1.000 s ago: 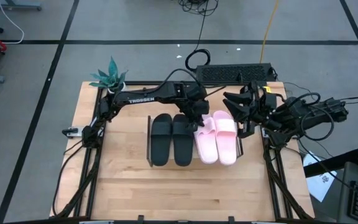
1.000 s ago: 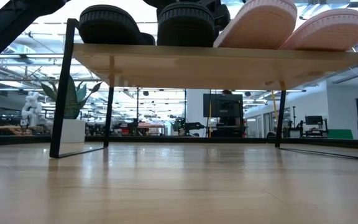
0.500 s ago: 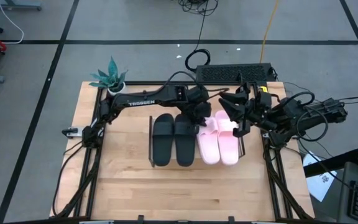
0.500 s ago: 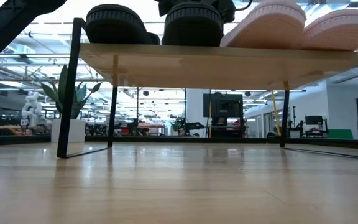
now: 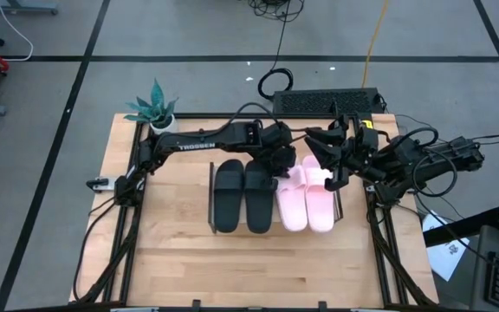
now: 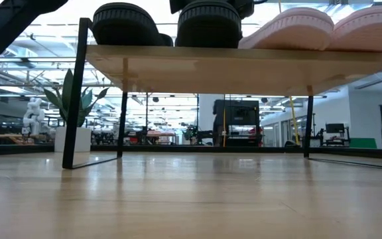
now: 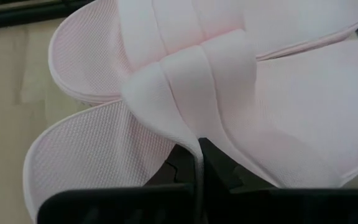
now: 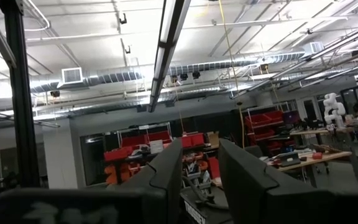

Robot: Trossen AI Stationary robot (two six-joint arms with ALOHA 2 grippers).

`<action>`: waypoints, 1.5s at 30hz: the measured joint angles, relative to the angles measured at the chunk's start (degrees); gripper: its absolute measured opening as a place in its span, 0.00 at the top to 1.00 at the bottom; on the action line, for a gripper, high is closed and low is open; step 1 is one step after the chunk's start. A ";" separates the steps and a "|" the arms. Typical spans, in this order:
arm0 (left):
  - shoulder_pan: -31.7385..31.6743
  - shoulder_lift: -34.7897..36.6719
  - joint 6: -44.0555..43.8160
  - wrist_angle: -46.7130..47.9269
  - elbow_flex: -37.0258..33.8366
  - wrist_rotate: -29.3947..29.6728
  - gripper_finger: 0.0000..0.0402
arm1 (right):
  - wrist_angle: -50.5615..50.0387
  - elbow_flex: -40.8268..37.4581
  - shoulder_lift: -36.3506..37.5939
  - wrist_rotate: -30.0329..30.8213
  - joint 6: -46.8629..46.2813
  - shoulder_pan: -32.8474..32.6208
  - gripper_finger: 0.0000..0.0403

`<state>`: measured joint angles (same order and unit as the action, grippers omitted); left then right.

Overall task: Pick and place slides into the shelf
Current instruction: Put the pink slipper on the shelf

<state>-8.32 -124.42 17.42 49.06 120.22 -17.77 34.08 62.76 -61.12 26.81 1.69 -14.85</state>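
Wooden table [image 5: 180, 251], left gripper [image 5: 282, 166] pinched on pink slides [image 5: 306, 198] atop shelf [image 6: 231, 66], right gripper [image 5: 329, 156] apart, empty.

One word can be read: "TROSSEN", in white capital letters along the forearm of the dark six-joint left arm [image 5: 199, 141], seen from the high view (the letters are small but legible). The white paper sheet [image 5: 450, 253] at the table's right edge carries dark print too small to read. No other lettering is legible.
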 joint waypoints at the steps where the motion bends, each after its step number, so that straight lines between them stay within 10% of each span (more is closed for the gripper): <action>1: 0.12 0.01 0.48 -0.06 0.02 0.47 1.00 | -0.09 0.00 0.00 0.00 0.00 0.00 0.77; 45: -0.39 1.64 4.41 -3.98 -0.84 -5.20 1.00 | -0.04 0.00 -1.07 0.13 -1.00 0.20 0.77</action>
<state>-8.71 -122.78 21.83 45.08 119.38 -22.97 34.04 62.76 -62.19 26.94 0.69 -14.66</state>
